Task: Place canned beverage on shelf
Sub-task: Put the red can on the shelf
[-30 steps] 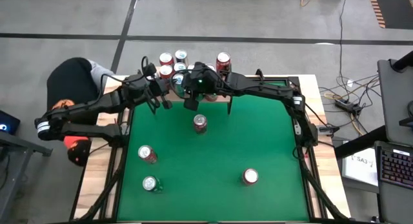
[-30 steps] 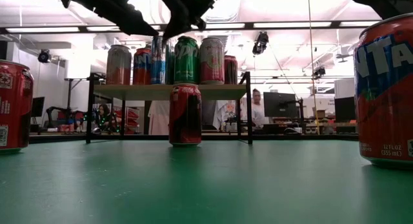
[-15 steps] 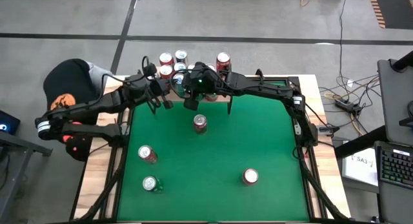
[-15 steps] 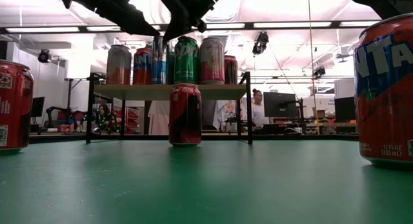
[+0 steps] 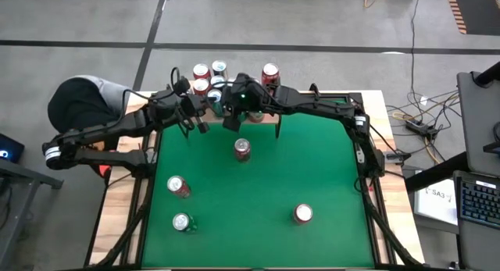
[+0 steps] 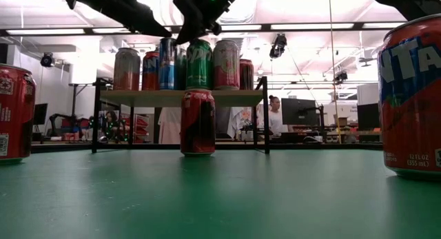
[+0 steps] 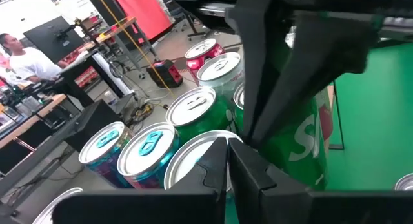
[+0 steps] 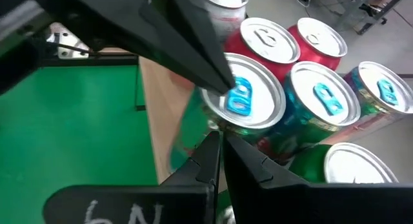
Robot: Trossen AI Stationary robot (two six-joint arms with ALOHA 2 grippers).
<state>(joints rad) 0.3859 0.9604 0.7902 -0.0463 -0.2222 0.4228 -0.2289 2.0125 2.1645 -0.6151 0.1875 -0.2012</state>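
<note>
Both matte black grippers up at the shelf (image 6: 179, 97), a flat pale-wood board on thin black legs at the table's (image 5: 312, 169) far edge, packed with glossy cylindrical cans. Left gripper (image 5: 201, 124) shut, empty, tips at a silver lid. Right gripper (image 5: 231, 124) shut, empty, beside green can (image 6: 198, 63). Red can (image 6: 198, 122) upright on green felt just before the shelf.

High view straight down, low view level at table height, wrist views close (all share shelf (image 6: 180, 96))
</note>
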